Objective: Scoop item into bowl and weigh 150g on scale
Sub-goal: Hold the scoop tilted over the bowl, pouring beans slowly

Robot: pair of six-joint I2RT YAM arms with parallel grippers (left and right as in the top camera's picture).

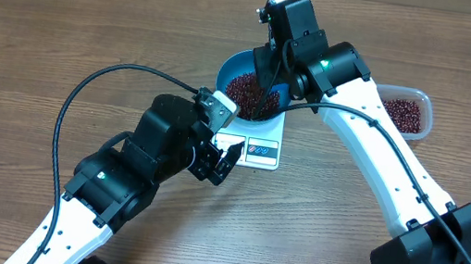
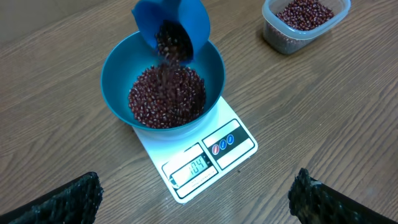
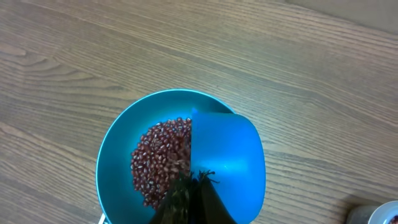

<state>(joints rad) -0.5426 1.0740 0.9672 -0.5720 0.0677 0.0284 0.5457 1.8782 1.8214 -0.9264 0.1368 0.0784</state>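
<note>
On the left, the left tool (image 1: 223,160) hangs over the table (image 1: 34,36) with its two fingers wide apart and nothing between them. In the overhead view it is over the left edge of the scale (image 1: 257,150). Its own camera shows only the dark fingertips (image 2: 68,199) in the lower corners.

In the middle, the white scale lies flat on the table and the blue bowl (image 1: 231,68) stands on it. The left wrist view alone shows the display, with digits that look like 104. The beans (image 2: 166,96) lie as a heap in the bowl.

The right tool (image 3: 186,196) is closed on the blue scoop (image 3: 227,155) and holds it tilted over the bowl. In the overhead view the right arm hides the scoop almost fully. The left wrist view shows its mouth pointing down and blurred beans falling from it onto the heap. The right wrist view shows only the scoop's smooth back, which covers the right part of the bowl.

On the right, a clear plastic tub (image 1: 420,102) with more beans stands on the table, apart from the scale.

The table is light brown wood grain. The room is not in view.
</note>
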